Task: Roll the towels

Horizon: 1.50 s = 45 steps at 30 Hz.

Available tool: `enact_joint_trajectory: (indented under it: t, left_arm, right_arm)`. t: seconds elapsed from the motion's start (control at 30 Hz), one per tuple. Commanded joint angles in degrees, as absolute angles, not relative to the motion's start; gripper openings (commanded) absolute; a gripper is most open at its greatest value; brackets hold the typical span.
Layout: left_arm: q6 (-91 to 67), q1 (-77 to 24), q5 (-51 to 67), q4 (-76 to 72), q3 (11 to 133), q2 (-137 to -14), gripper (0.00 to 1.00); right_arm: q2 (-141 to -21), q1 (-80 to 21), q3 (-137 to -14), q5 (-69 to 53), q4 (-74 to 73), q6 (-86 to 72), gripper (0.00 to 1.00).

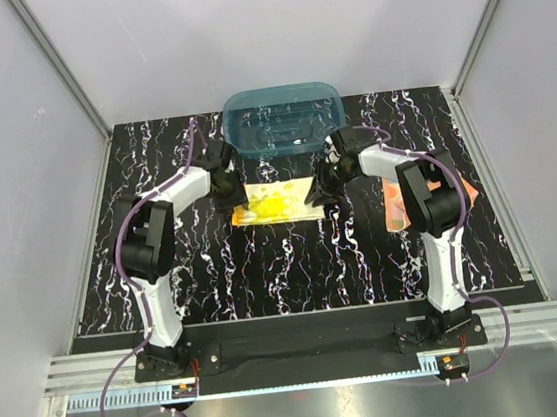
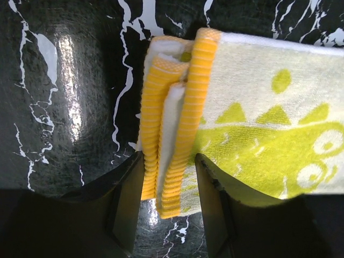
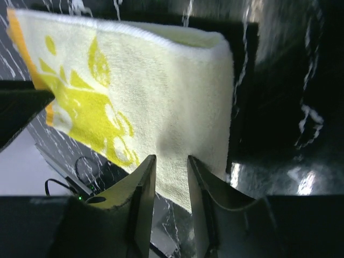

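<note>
Yellow towel (image 1: 273,206) lies mid-bench, just in front of the teal tub (image 1: 283,117) at the far edge. It is pale cloth with a lime-green spiked cartoon print and an orange ribbed hem folded over at its left end. Left gripper (image 2: 169,157) straddles that hem. Right gripper (image 3: 171,159) is part open over the plain right end. Orange towel (image 1: 394,210) lies near the right edge.

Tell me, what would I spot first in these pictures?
The bright yellow towel lies in the middle of the black marbled table, with the left gripper and the right gripper each part open at one end. Behind it sits a teal tub, and an orange towel peeks out from behind the right arm on the right side.
</note>
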<state>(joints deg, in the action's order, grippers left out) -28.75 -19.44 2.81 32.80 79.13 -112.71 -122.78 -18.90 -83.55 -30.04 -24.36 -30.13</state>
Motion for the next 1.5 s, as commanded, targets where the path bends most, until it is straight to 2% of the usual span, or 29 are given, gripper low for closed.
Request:
enact_joint_trajectory:
  t: [0.0,0.13,0.27,0.47,0.57,0.7,0.77,0.87,0.9,1.03,1.27,1.47]
  left_arm:
    - [-27.2,-19.2,3.2,31.1,79.6,-113.5,0.47]
    - [-26.5,-19.2,0.4,32.7,80.2,-113.7,0.47]
    - [-25.9,-19.2,-2.8,34.5,81.0,-112.9,0.47]
    - [-24.3,-19.5,-10.6,40.5,85.4,-108.5,0.47]
    - [-23.1,-21.2,-14.0,42.0,86.3,-104.6,0.47]
    - [-21.7,-26.4,-18.0,42.9,85.3,-100.4,0.48]
    - [-21.9,-29.2,-17.8,41.8,83.0,-97.9,0.48]
    - [-23.9,-31.5,-16.4,40.8,79.3,-94.8,0.48]
    - [-24.5,-32.2,-15.9,40.6,78.5,-93.2,0.48]
    - [-26.3,-33.9,-14.3,40.0,74.8,-89.8,0.48]
    - [-27.3,-35.0,-14.0,39.6,70.1,-84.6,0.48]
    - [-25.9,-36.9,-15.0,38.1,68.1,-83.7,0.47]
  right_arm:
    - [-119.2,-20.2,-76.2,-28.7,-21.2,-31.8,0.38]
    - [-116.7,-22.8,-68.9,-28.9,-19.1,-34.3,0.4]
    - [-114.8,-25.2,-69.3,-28.6,-20.4,-35.2,0.47]
    - [-108.3,-26.8,-75.3,-27.8,-27.8,-33.8,0.62]
    - [-104.8,-26.8,-78.7,-25.9,-32.0,-31.9,0.66]
    - [-104.4,-26.6,-84.5,-20.6,-37.0,-28.4,0.68]
    - [-106.5,-26.1,-86.5,-18.4,-39.0,-26.4,0.65]
    - [-110.8,-24.8,-90.0,-17.0,-40.0,-24.9,0.57]
    - [-112.0,-24.4,-91.9,-16.8,-40.4,-24.4,0.48]
    - [-116.5,-23.1,-93.8,-17.4,-39.1,-24.3,0.35]
    - [-120.5,-23.0,-89.4,-18.4,-34.1,-26.2,0.29]
    - [-116.4,-23.6,-77.8,-20.3,-27.6,-29.7,0.26]
